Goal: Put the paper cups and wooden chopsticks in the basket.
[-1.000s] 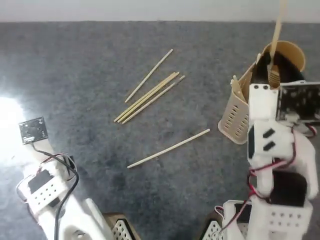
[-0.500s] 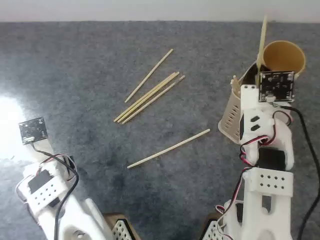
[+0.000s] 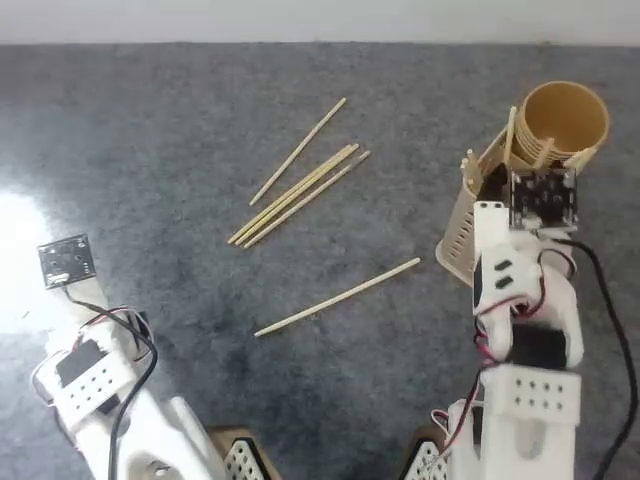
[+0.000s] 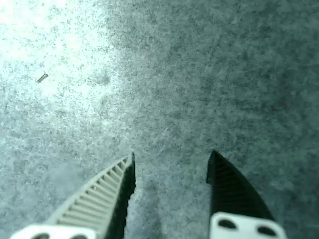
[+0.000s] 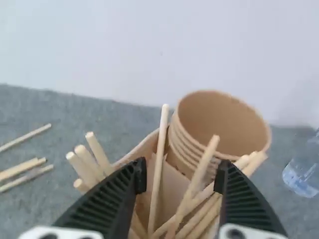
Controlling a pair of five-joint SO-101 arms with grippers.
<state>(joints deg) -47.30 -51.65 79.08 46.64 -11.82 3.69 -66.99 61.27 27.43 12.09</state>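
Basket (image 3: 462,240) is at the right of the high view at mid-height, with the stack of paper cups (image 3: 566,118) nested in its far end, upper right. Change: a second ago the right arm held one chopstick upright above the basket, and half a second ago it was lower. Now that chopstick (image 5: 158,164) stands inside the basket among the others. The right pincer (image 5: 179,165) hangs just over it, jaws wide apart and gripping nothing; the stick is between them and seems to touch neither. So one more stick looks delivered and this arm looks free for the next pick. Counts: one basket. One cup stack, maybe five or six nested rims, exact number unclear. Sticks in the basket: at least seven ends showing, can't count exactly. Loose on the counter (image 3: 150,130): five, I think. That is a single stick (image 3: 298,151) at upper middle, a bunch of three (image 3: 296,196) just below it, and a lone stick (image 3: 338,296) at lower middle, nearest the basket. Cups look done; sticks remain. The left pincer (image 4: 172,158), its arm at lower left of the high view, hasn't moved: jaws open, nothing held, bare counter beneath, well apart from the sticks.
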